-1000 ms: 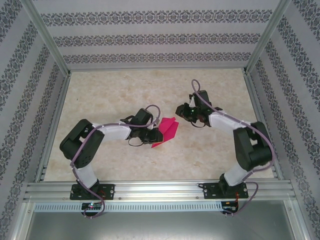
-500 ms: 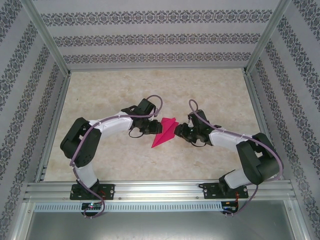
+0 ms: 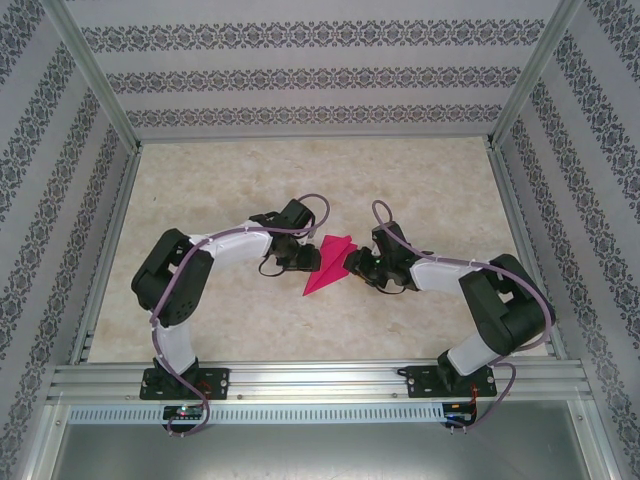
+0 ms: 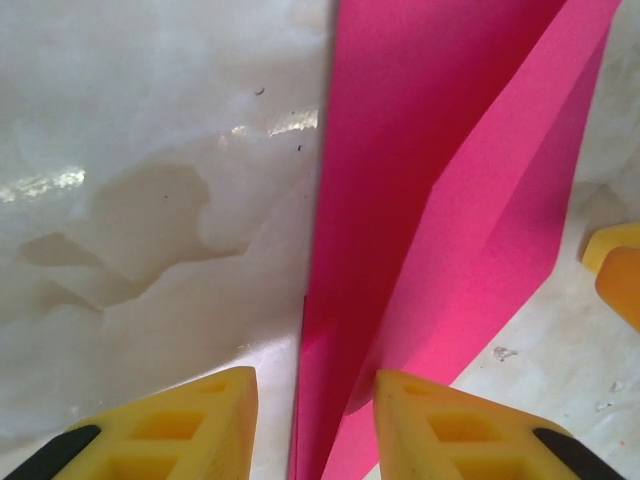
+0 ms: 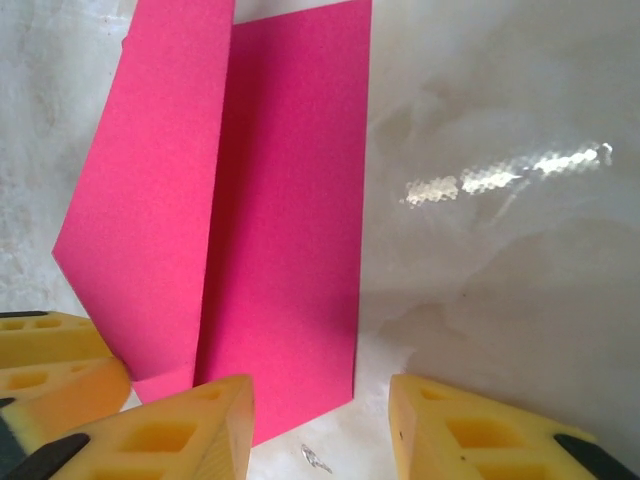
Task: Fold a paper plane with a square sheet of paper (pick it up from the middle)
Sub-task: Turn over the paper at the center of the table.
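Observation:
The square sheet of paper is folded into a slim magenta-pink paper plane (image 3: 330, 263) lying on the table's middle, nose pointing near-left. My left gripper (image 3: 308, 258) sits low at its left side, open; in the left wrist view the plane's raised fold (image 4: 440, 200) runs up between the yellow fingertips (image 4: 200, 420) without touching them. My right gripper (image 3: 352, 262) is low at the plane's right side, open, and the plane's wing (image 5: 280, 220) edge lies between its fingertips (image 5: 200, 430) in the right wrist view.
The marble-patterned table (image 3: 230, 190) is bounded by an aluminium frame and patterned walls (image 3: 300, 80). The two grippers face each other closely across the plane; the other gripper's yellow fingers (image 5: 50, 360) show at the left edge of the right wrist view.
My left gripper has opened. The right arm swung from behind the plane down to its right side, with its gripper opening wider.

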{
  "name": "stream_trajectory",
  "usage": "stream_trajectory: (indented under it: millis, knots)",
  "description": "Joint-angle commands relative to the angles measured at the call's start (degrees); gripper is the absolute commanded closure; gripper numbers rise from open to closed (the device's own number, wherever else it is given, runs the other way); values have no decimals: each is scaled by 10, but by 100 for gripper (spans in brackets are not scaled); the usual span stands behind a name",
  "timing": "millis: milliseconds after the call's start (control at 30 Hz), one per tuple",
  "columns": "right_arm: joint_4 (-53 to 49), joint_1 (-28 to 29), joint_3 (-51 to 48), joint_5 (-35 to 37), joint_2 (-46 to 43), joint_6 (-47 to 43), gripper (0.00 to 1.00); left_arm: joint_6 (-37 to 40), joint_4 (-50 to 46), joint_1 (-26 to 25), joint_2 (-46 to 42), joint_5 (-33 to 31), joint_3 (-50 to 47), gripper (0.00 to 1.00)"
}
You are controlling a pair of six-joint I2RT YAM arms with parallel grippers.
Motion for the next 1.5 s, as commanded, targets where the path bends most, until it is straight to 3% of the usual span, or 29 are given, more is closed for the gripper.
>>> stream_trajectory:
  millis: [0, 767, 1100, 1367, 1467]
  knots:
    - [27, 8, 10, -6, 13, 16, 60, 23, -15, 1, 17, 13, 16, 63]
    - [74, 14, 6, -12, 32, 47, 62, -11, 10, -28, 35, 48, -2, 67]
    - [-22, 13, 10, 49, -17, 38, 61, -37, 26, -35, 29, 62, -8, 68]
    - [64, 13, -22, 18, 1, 78, 60, -49, 29, -37, 18, 64, -10, 69]
    - [52, 13, -16, 15, 10, 76, 61, -51, 29, -37, 17, 62, -13, 69]
